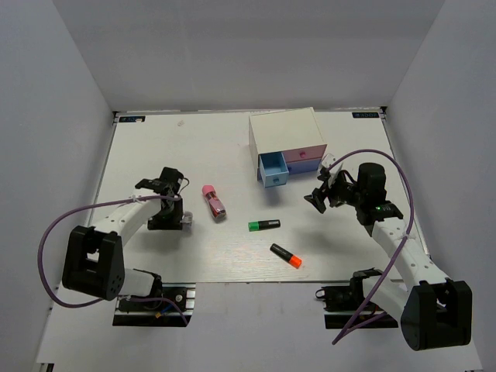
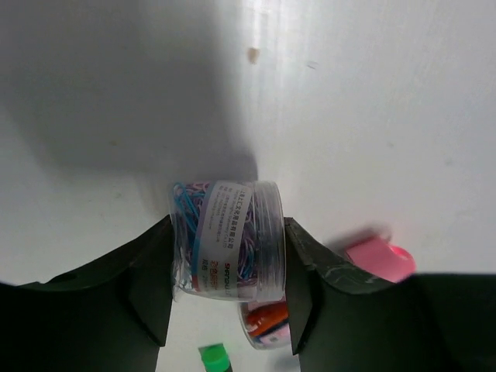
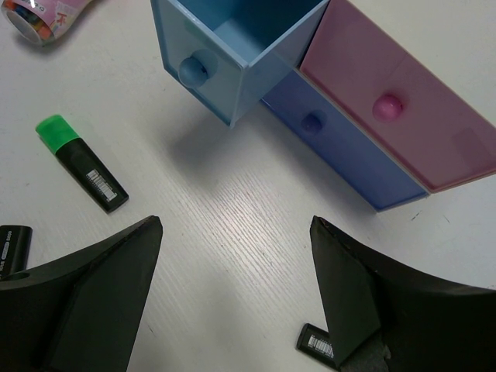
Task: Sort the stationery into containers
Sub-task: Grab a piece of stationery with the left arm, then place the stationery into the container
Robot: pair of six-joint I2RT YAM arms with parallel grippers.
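Note:
My left gripper (image 1: 177, 217) is shut on a small clear tub of coloured paper clips (image 2: 226, 240), which looks grey-blue from above (image 1: 187, 222). The pink oblong tub (image 1: 214, 201) lies just right of it and also shows in the right wrist view (image 3: 31, 15). The green highlighter (image 1: 263, 225) and the orange highlighter (image 1: 286, 256) lie mid-table. The white drawer box (image 1: 285, 128) has its light-blue drawer (image 3: 232, 46) pulled open and empty. My right gripper (image 3: 235, 225) is open and empty in front of the box (image 1: 318, 200). The black end of another highlighter (image 3: 318, 341) lies by its right finger, its cap hidden.
The pink drawer (image 3: 387, 108) and the blue-violet lower drawer (image 3: 333, 139) are shut. The green highlighter (image 3: 81, 163) lies in front of the open drawer. A blurred pink piece (image 2: 380, 260) shows behind my left gripper's right finger. Grey walls enclose the table.

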